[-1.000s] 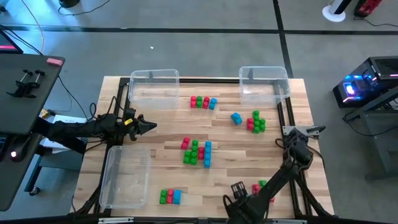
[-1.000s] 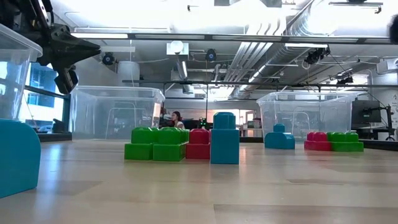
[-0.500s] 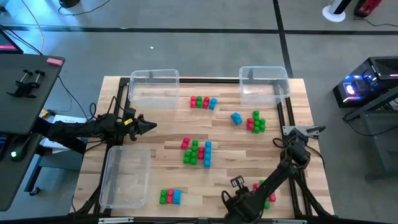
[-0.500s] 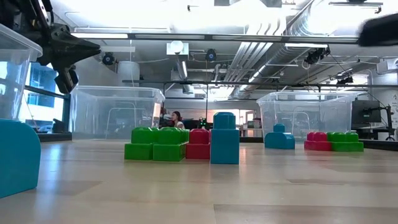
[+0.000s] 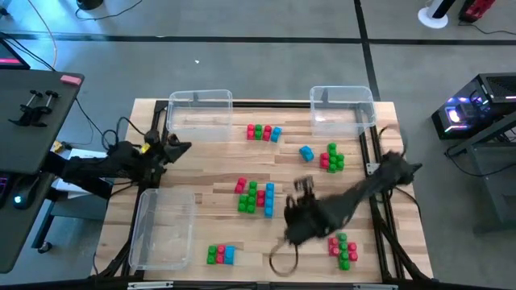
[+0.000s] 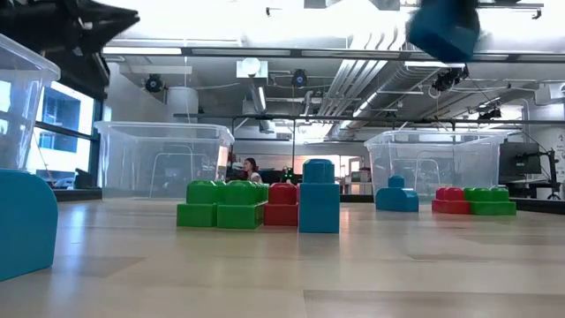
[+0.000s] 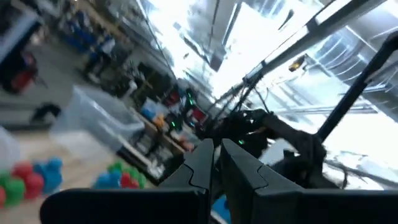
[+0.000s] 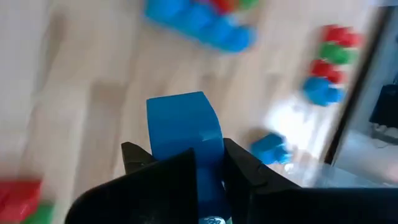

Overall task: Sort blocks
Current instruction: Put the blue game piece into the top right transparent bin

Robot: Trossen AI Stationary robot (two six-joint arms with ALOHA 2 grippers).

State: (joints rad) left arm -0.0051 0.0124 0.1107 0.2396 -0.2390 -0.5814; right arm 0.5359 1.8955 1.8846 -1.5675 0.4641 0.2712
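Small red, green and blue blocks lie in clusters on the wooden table: one at the far side (image 5: pixel 264 132), one in the middle (image 5: pixel 256 196), one at the near edge (image 5: pixel 219 254) and a red and green one at the near right (image 5: pixel 343 250). My right gripper (image 8: pixel 208 171) hangs over the table right of the middle cluster, shut on a blue block (image 8: pixel 183 127). That block shows high up in the low view (image 6: pixel 444 28). My left gripper (image 7: pixel 217 158) is shut and empty at the table's left edge (image 5: pixel 181 147), pointing slightly upward. My right gripper pinches the blue block between its two fingers, on two opposite sides (image 8: pixel 186 149) at the end nearest the wrist. The fingers slant down from above. The block sticks out past the fingertips and hangs well clear of the table.
Three clear bins stand on the table: far left (image 5: pixel 199 113), far right (image 5: pixel 343 109) and near left (image 5: pixel 164 229). A single blue block (image 5: pixel 306 152) and a red and green cluster (image 5: pixel 331 157) lie near the far right bin.
My right gripper has taken hold of a blue block at the near-right cluster and swung fast up and toward the table's middle with it, lifting it clear. My left gripper has risen a little and tipped its fingers upward.
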